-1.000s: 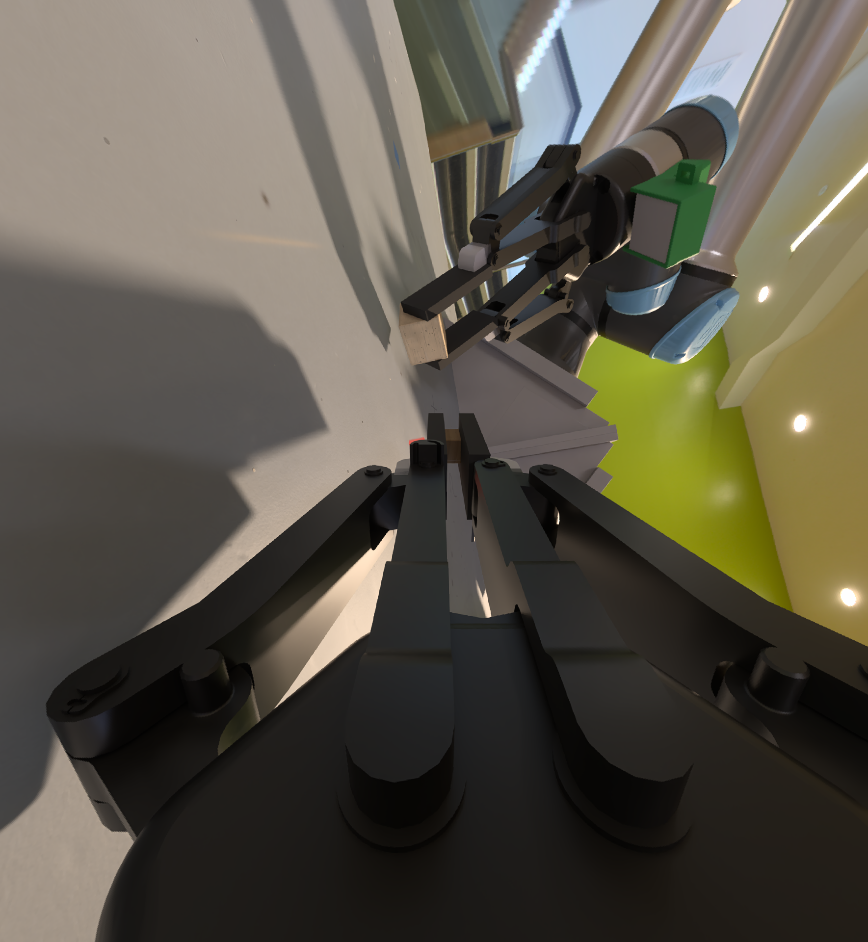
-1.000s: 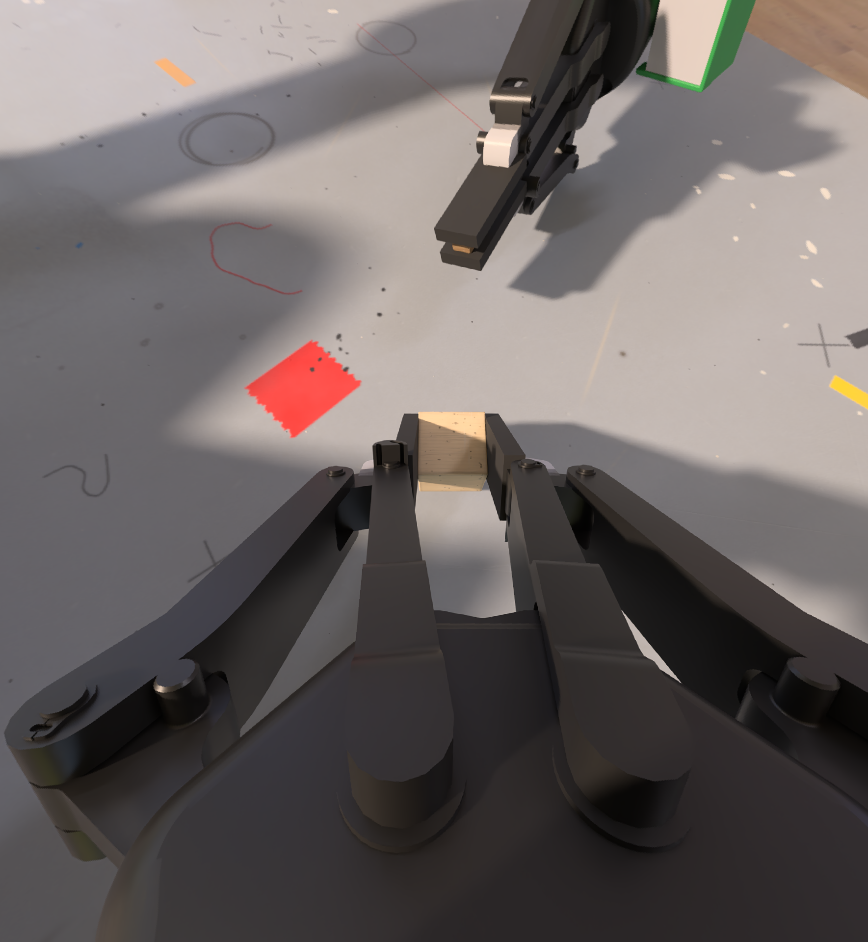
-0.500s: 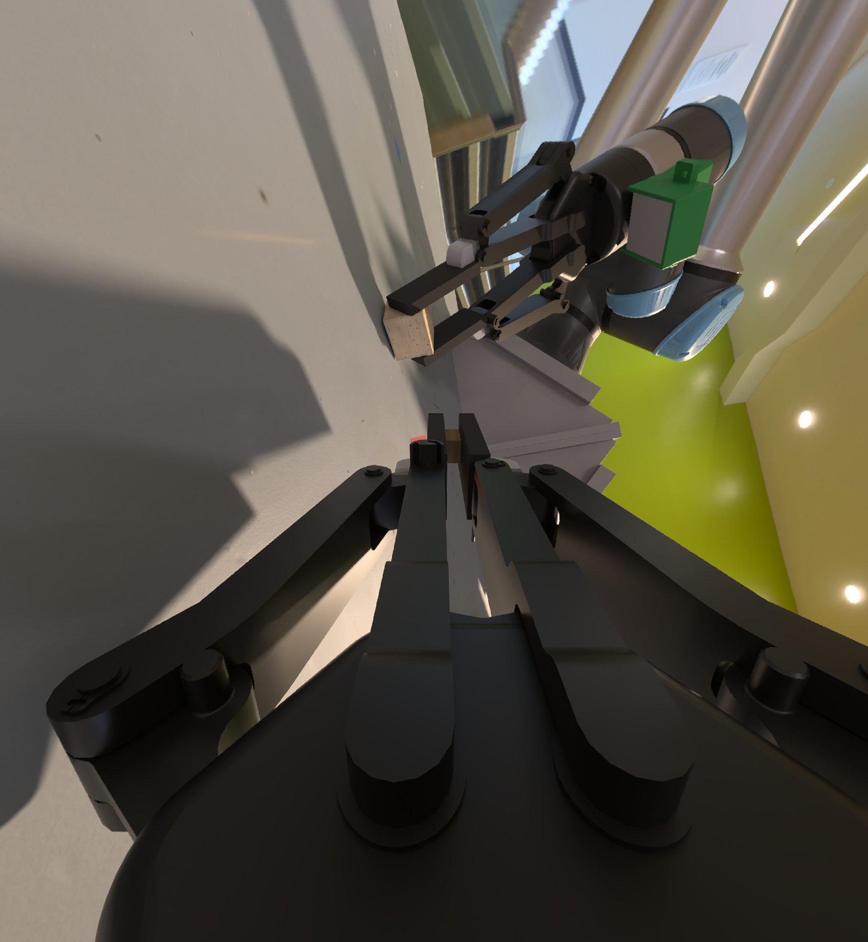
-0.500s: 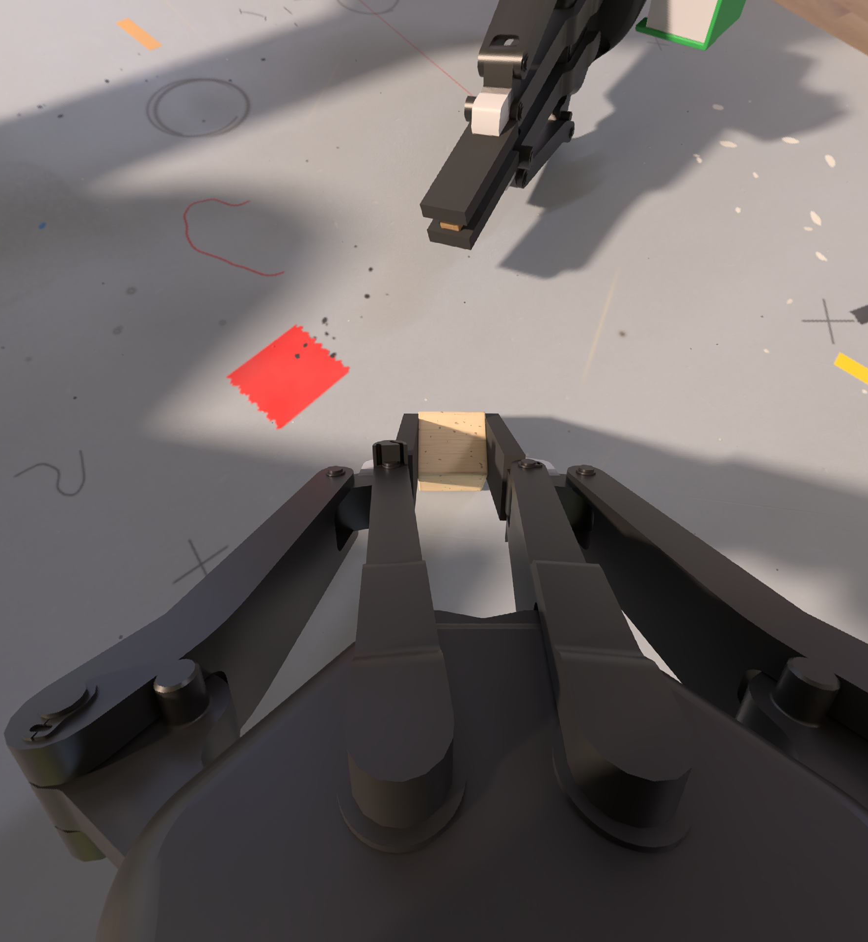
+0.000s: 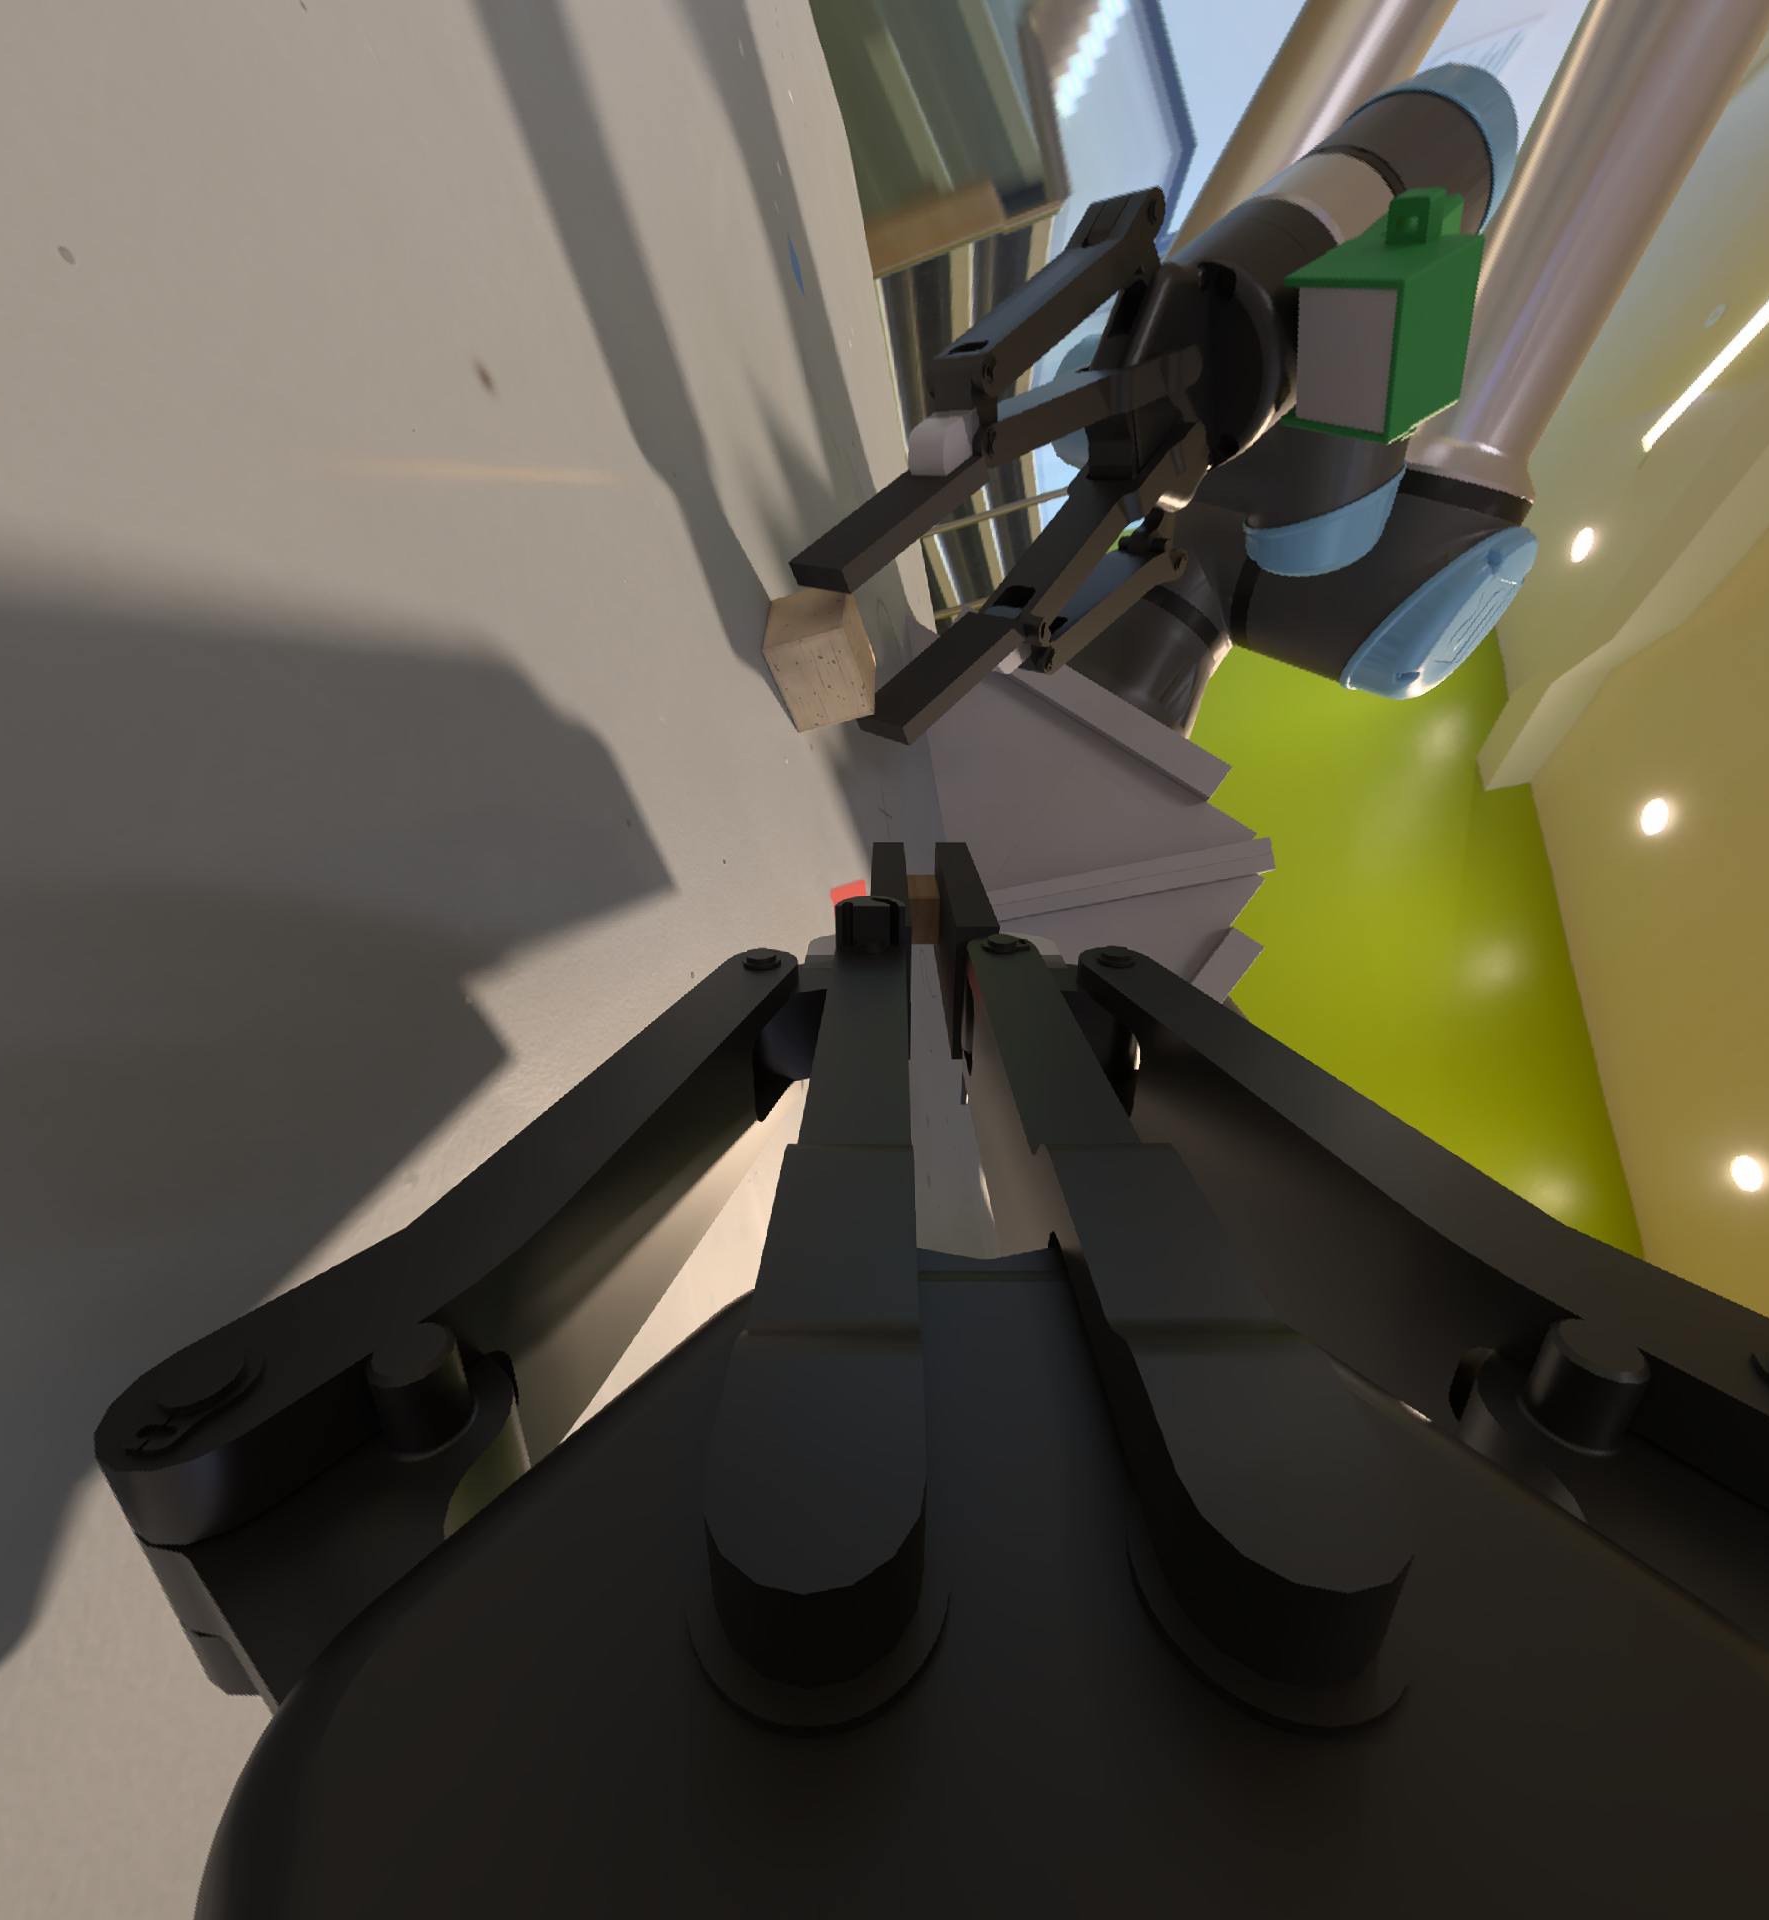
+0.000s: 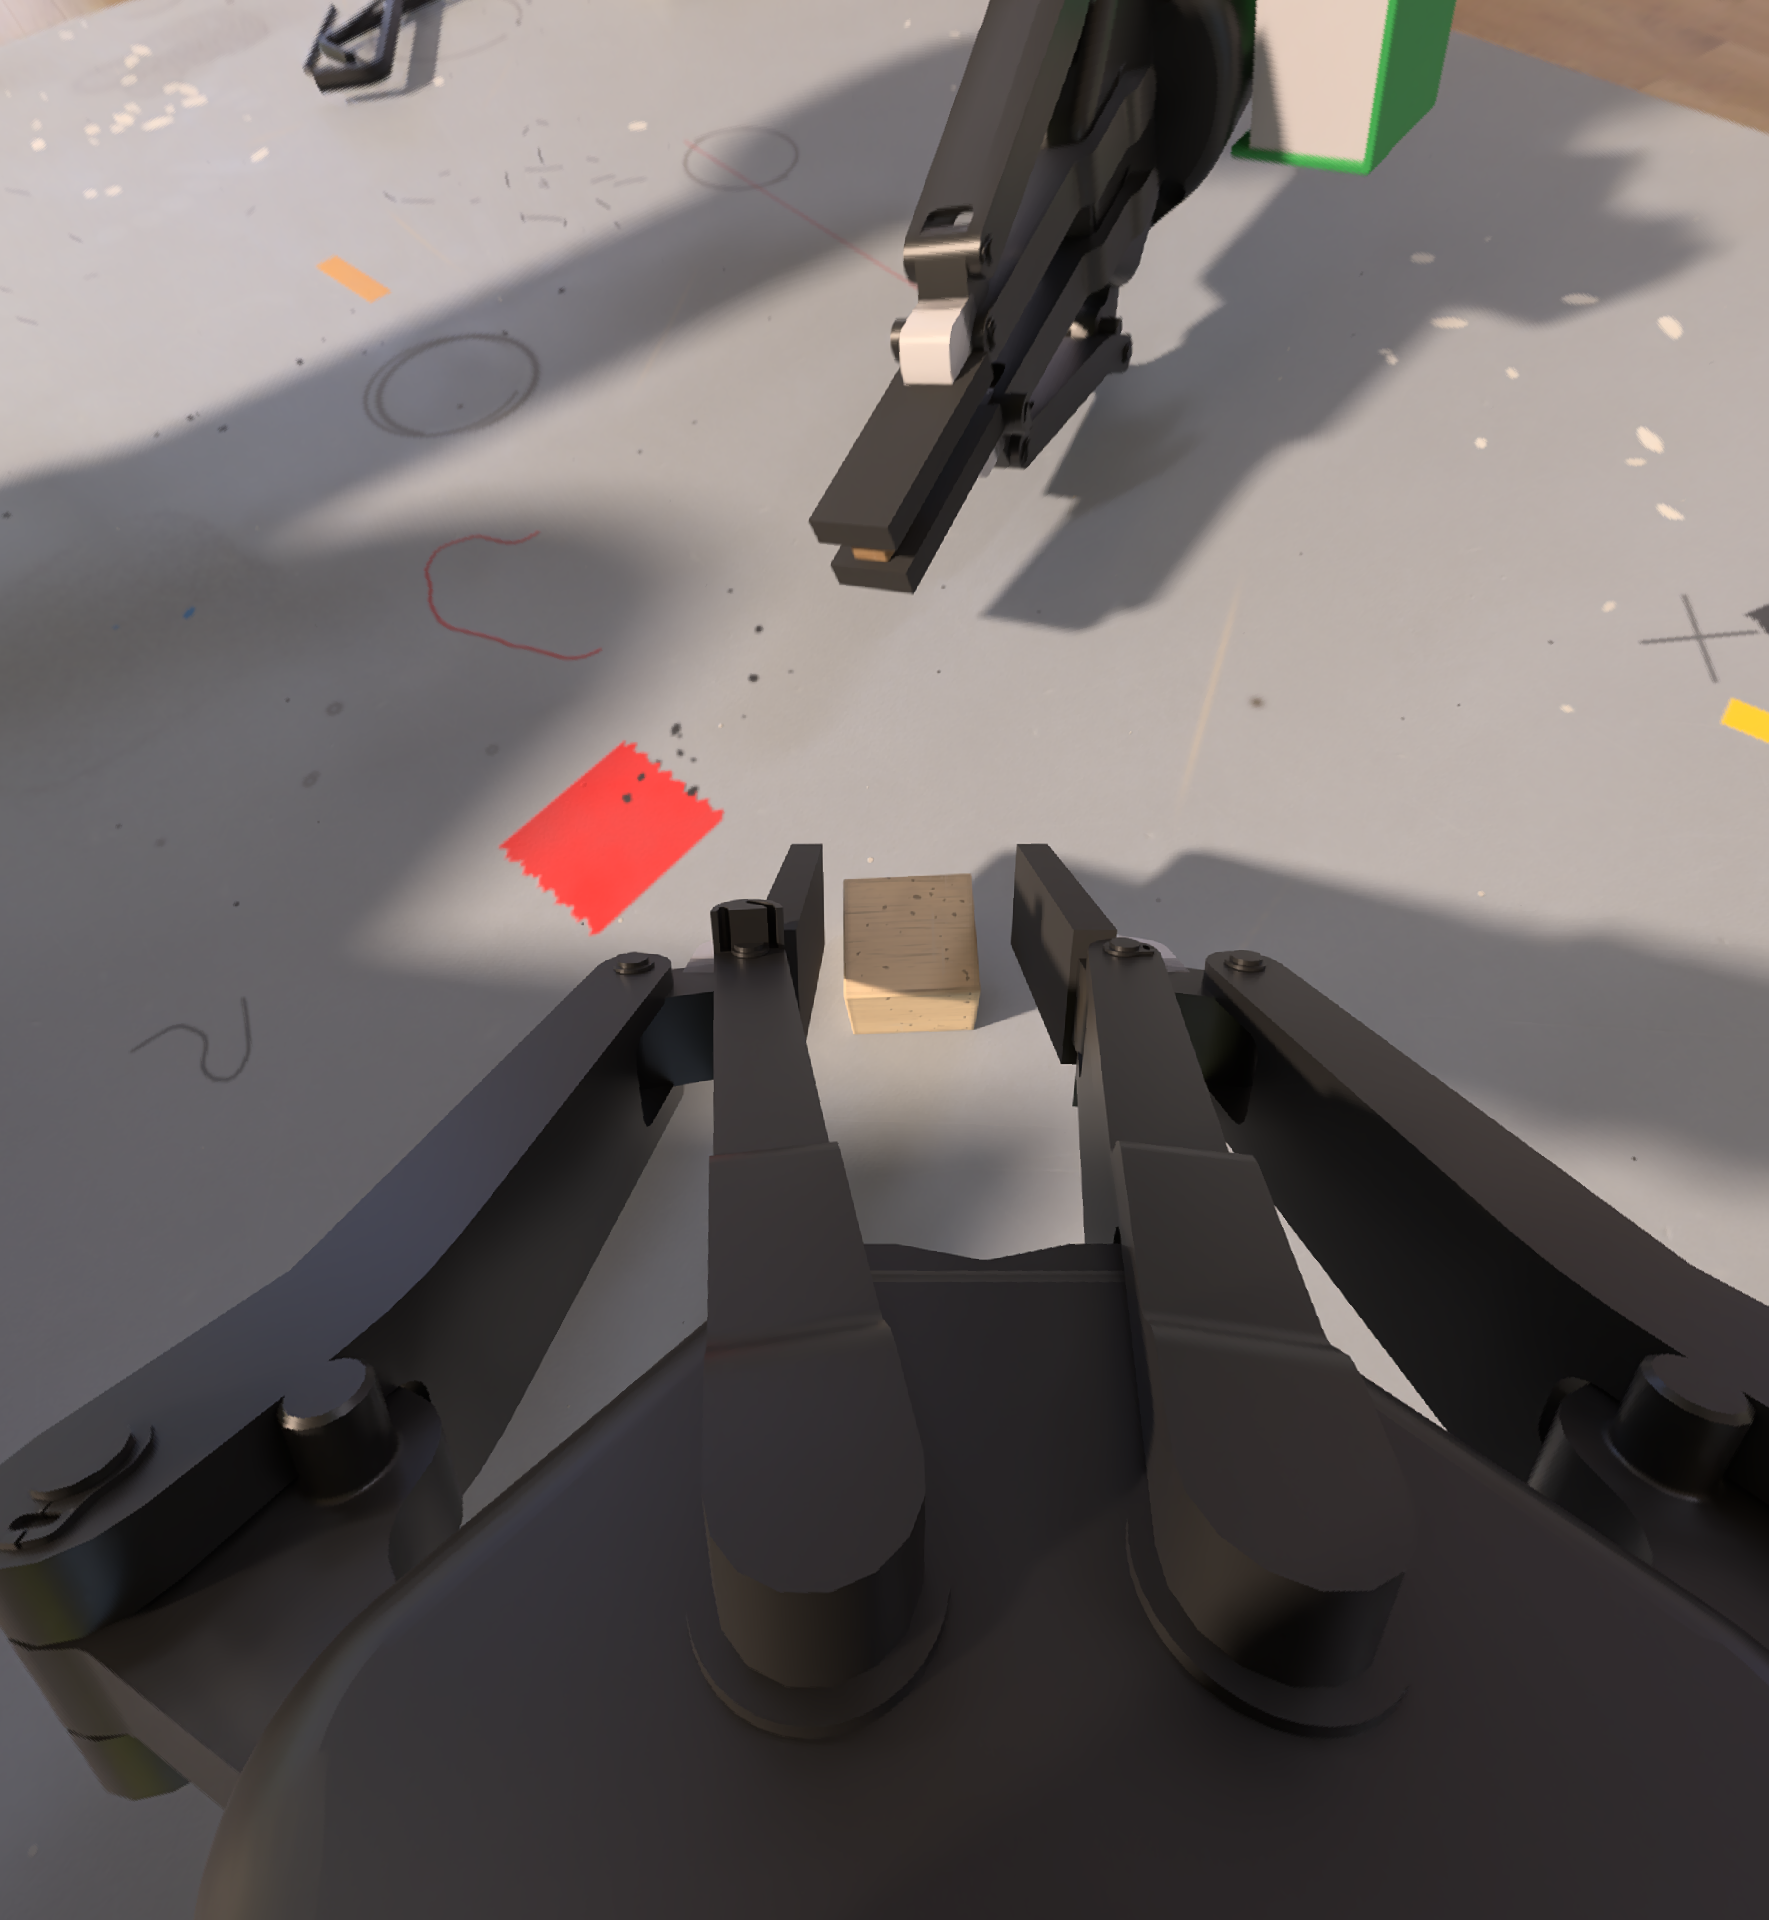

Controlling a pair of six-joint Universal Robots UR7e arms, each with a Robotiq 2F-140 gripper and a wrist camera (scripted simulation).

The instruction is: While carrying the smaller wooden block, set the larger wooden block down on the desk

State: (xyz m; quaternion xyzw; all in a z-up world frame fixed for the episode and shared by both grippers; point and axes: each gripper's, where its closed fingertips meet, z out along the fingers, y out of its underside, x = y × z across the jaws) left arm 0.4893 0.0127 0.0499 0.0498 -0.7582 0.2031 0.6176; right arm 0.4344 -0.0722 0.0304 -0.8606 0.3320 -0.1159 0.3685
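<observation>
Scuffed grey desk (image 6: 1275, 727) now bears the larger wooden block (image 6: 909, 951) between the right gripper (image 6: 916, 883)'s parted jaws, so lift straight up while the left gripper (image 5: 919, 883) keeps pinching the smaller wooden block (image 5: 921, 906).

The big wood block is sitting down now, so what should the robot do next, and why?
Probably lift the right gripper straight up and away. Its jaws are open with a gap on each side of the larger wooden block, which rests on the desk. The left gripper should keep pinching the smaller wooden block.
</observation>
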